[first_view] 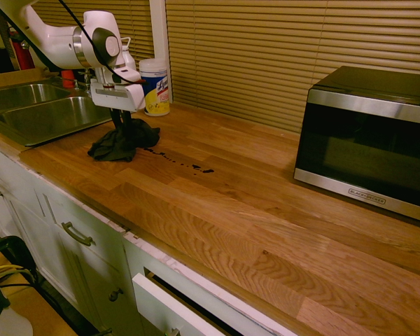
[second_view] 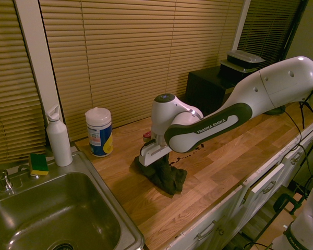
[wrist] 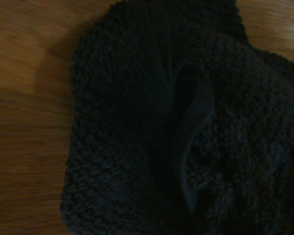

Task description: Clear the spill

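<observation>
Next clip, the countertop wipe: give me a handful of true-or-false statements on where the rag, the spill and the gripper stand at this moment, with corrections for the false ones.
1. The gripper is pinching the dark rag from above. True.
2. The rag hangs clear of the counter. False: its lower part rests bunched on the wood.
3. The spill is a thin trail of dark blotches running from the rag toward the microwave. True.
4. The wipes canister lies tipped on its side. False: it stands upright behind the rag.
5. The rag sits in the sink. False: it is on the counter beside the sink.
</observation>
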Controlling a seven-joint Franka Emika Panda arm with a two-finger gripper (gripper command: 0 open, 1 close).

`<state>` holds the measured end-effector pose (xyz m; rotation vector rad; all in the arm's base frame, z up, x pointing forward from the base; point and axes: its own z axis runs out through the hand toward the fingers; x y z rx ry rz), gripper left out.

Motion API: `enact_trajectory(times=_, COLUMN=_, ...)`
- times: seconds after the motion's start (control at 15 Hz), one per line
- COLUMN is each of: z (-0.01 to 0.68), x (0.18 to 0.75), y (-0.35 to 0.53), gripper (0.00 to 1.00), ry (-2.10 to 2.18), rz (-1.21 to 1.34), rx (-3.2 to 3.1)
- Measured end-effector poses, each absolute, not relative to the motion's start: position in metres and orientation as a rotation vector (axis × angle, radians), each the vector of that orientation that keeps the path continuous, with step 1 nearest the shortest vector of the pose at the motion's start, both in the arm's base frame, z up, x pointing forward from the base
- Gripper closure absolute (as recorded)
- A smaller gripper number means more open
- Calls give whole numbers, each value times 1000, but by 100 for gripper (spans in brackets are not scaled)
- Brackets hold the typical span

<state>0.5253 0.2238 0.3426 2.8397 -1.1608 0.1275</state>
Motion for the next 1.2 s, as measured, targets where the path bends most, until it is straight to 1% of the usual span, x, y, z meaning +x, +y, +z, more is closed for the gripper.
enact_trajectory(times=0.87, z=342, x=537, y=102, gripper=100, ry=-1323, rz=163, rx=2711)
enact_trajectory(times=1.2, z=341, x=532, y=28, gripper=100, ry=-1411, rz=195, rx=2681)
